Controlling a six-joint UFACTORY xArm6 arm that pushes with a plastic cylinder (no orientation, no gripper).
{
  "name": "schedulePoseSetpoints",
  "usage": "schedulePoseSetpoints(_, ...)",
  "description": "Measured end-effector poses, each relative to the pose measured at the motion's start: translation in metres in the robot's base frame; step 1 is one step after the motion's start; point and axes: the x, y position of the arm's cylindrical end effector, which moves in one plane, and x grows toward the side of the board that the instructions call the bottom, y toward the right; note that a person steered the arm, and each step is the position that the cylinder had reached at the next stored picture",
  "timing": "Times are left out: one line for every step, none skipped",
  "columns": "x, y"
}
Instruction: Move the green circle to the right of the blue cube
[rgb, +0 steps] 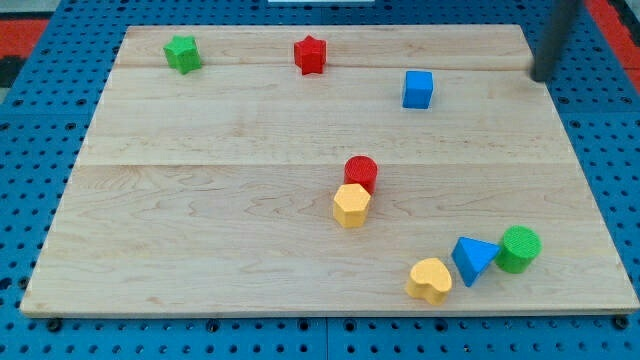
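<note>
My tip (a bare rod, no jaws to open or close) hangs at the board's upper right edge; the green circle lies far below it, bottom right, touching the blue triangle; the blue cube sits left of my tip.

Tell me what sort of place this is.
Probably a robotics lab bench: a wooden board lies on a blue perforated surface, small blocks like the green circle and blue cube sit on it, and my tip hovers nearby.
</note>
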Motion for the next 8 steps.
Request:
schedulePoseSetpoints(0.129, 0.010)
schedulePoseSetpoints(0.246, 0.005)
schedulePoseSetpoints(0.243, -0.069)
schedulePoseSetpoints(0.191, -0.131)
schedulePoseSetpoints(0.210, -0.147)
schedulePoseSetpoints(0.192, -0.197)
schedulePoseSetpoints(0.135, -0.228)
schedulePoseSetpoints(0.090, -0.229)
